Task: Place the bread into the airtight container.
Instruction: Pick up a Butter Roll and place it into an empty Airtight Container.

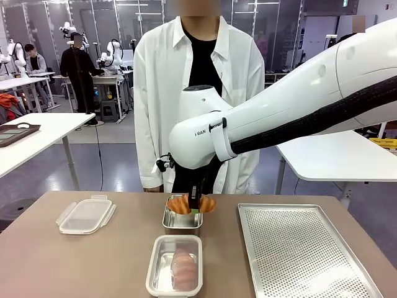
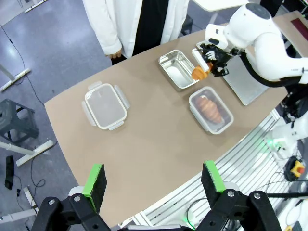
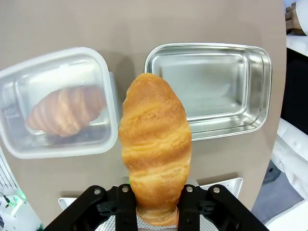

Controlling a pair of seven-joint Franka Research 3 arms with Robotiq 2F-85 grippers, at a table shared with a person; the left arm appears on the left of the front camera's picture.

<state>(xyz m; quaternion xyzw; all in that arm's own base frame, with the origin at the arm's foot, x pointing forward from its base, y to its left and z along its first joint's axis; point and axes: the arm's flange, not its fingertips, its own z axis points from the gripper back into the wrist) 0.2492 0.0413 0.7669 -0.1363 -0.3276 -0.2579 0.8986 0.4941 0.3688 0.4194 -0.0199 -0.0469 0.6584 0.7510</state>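
bread (image 3: 155, 144) in right hand (image 3: 155, 204), "fran" on arm (image 1: 291, 99)

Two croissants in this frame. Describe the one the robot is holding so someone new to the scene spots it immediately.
Find the white right arm reaching over the middle of the table and follow it down to the right gripper, above the steel pan. The held croissant hangs pinched between its fingers, clear of any surface, while the other croissant lies inside the airtight container.

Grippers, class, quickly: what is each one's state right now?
Left gripper: open, holding nothing.
Right gripper: closed on the croissant.
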